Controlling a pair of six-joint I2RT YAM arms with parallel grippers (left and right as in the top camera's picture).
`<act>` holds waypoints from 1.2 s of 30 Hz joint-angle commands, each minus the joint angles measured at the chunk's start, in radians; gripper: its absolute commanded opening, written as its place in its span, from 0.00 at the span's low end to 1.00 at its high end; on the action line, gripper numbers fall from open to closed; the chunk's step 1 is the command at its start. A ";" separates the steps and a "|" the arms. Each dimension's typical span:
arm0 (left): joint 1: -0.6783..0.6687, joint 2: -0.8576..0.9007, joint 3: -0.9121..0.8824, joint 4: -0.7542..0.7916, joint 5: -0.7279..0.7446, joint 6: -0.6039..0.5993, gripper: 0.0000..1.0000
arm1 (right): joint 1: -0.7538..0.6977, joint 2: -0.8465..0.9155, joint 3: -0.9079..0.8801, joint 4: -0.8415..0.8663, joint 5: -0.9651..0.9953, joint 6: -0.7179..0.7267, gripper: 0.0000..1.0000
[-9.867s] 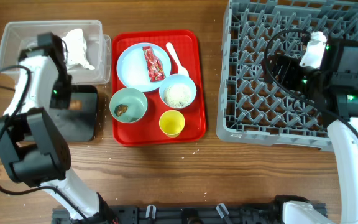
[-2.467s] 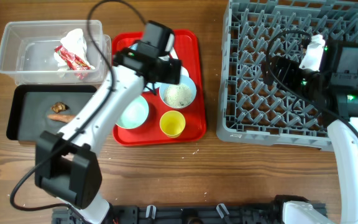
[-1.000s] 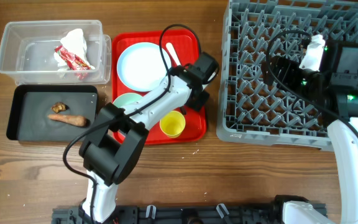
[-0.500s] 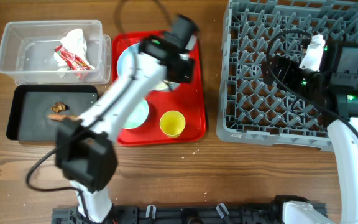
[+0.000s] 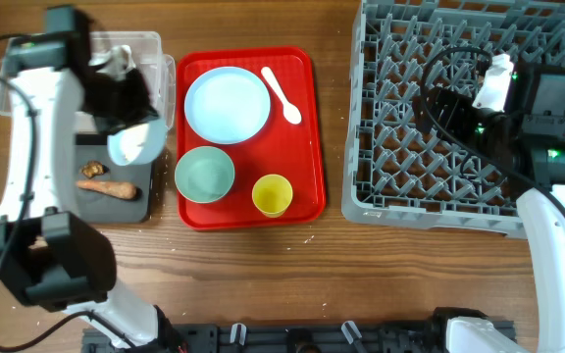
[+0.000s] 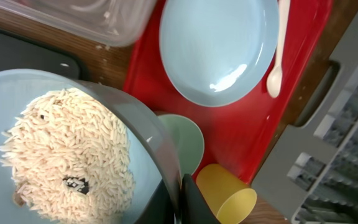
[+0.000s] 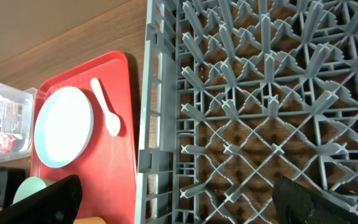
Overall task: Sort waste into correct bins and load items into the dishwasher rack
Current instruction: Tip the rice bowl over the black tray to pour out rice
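The wooden counter (image 5: 263, 275) carried the large square grey plastic dishwasher rack (image 5: 459, 118) at the right, and the right gripper (image 7: 179, 205) hung over its grid with the jaws spread wide and empty. In the middle lay the flat red serving tray (image 5: 307, 137). At the far left stood the clear rectangular plastic tub (image 5: 27, 59), with the shallow black rectangular tray (image 5: 116, 209) just in front of it. On the red serving tray the pale blue round plate (image 5: 227, 105) sat at the far end. Nearer the front edge stood one pale blue-green bowl (image 5: 204, 175), with the small yellow cup (image 5: 272, 194) beside it on the right. The left gripper (image 6: 180, 198) was clamped on the rim of the second pale blue-green bowl (image 5: 133, 144), holding it in the air above the place where the tub and the black tray met. The white plastic spoon (image 5: 282, 94) lay on the red tray just to the right of the plate, apart from it. Inside the held bowl the left wrist view showed a heap of white rice grains (image 6: 67, 155) with a small dark speck among them. A brown sausage-like food scrap (image 5: 106, 187) and a small brown bit (image 5: 90, 169) lay in the black tray. In the tub, crumpled white paper (image 5: 121, 59) showed beside the left arm, and the right wrist view caught the red-and-white wrapper (image 7: 4, 121) there too
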 commanded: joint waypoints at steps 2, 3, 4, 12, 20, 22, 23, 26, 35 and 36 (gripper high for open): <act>0.169 -0.022 0.000 0.007 0.159 0.120 0.04 | 0.000 0.009 0.009 0.003 0.025 0.004 1.00; 0.207 -0.022 -0.016 0.012 0.173 0.122 0.04 | 0.000 0.009 0.009 0.003 0.024 0.005 1.00; 0.229 -0.022 -0.029 0.016 0.184 0.129 0.04 | 0.000 0.009 0.009 0.003 0.024 0.005 1.00; 0.523 -0.022 -0.312 0.180 0.419 0.225 0.04 | 0.000 0.009 0.009 0.004 0.024 0.005 0.99; 0.674 -0.021 -0.467 0.371 0.610 0.225 0.04 | 0.000 0.009 0.009 0.004 0.024 0.007 1.00; 0.689 -0.021 -0.467 0.399 0.658 0.225 0.04 | 0.000 0.009 0.009 0.003 0.024 0.007 1.00; 0.690 -0.021 -0.467 0.412 0.679 0.224 0.04 | 0.000 0.009 0.009 0.003 0.024 0.008 1.00; 0.691 -0.021 -0.467 0.445 0.719 0.221 0.04 | 0.000 0.009 0.009 0.003 0.024 0.008 1.00; 0.742 -0.021 -0.467 0.468 1.038 0.220 0.04 | 0.000 0.009 0.009 -0.005 0.024 0.007 1.00; 0.762 -0.021 -0.467 0.468 1.073 0.220 0.04 | 0.000 0.009 0.009 -0.005 0.024 0.008 1.00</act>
